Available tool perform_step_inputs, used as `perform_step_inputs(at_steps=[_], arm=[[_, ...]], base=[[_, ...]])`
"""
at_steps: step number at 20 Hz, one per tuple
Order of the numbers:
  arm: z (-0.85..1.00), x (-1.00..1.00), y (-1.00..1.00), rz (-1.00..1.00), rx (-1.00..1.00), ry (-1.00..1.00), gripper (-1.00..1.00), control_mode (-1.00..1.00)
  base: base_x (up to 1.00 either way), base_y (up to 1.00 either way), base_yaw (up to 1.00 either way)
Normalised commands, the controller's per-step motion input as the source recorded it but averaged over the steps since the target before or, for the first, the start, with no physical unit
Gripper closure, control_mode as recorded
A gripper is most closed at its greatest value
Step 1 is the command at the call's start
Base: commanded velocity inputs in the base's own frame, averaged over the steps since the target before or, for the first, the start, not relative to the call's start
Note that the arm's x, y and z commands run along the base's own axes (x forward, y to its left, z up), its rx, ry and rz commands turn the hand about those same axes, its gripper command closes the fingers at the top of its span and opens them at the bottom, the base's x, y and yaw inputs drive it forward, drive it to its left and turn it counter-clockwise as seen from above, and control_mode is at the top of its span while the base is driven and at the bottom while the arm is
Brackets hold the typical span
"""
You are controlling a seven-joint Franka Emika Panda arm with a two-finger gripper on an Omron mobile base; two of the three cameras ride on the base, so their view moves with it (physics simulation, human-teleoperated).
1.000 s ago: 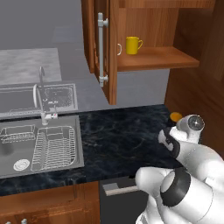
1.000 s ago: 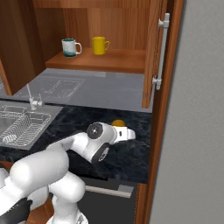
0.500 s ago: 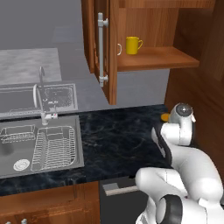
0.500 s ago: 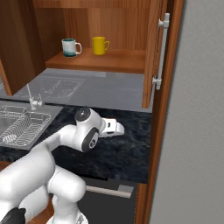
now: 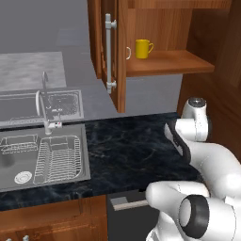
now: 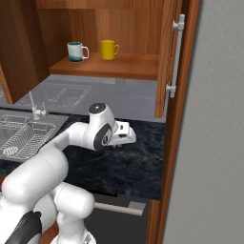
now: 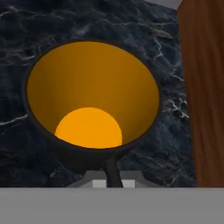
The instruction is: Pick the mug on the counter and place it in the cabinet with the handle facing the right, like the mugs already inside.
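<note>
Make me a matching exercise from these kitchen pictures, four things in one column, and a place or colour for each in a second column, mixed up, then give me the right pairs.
Things:
1. yellow mug
2. white mug
3. black mug
4. sink

Places or colours:
A. on the counter, seen from straight above in the hand view
B. steel, set into the worktop left of the arm
C. on the cabinet shelf, to the right of its neighbour
D. on the cabinet shelf, to the left of its neighbour, with a dark band near the base

Pairs: 1-C, 2-D, 3-A, 4-B
</note>
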Motion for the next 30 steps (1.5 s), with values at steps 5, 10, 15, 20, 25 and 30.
perform_step_inputs(at_steps=[5,10,15,20,25,30], arm=[[0.22,0.04,0.16,0.24,0.01,0.16,1.0,-1.0],[0.13,-0.07,0.24,0.14,0.03,0.03,1.0,-1.0],[0.05,-0.37,0.14,0.03,0.04,-0.05,1.0,-1.0],[0.03,-0.51,0.03,0.02,0.05,-0.11,1.0,-1.0],[0.23,-0.37,0.09,0.06,-0.02,-0.08,1.0,-1.0],[0.5,-0.03,0.3,0.07,-0.1,-0.04,1.0,-1.0]], base=[[0.0,0.0,0.0],[0.0,0.0,0.0],[0.0,0.0,0.0],[0.0,0.0,0.0],[0.0,0.0,0.0],[0.0,0.0,0.0]])
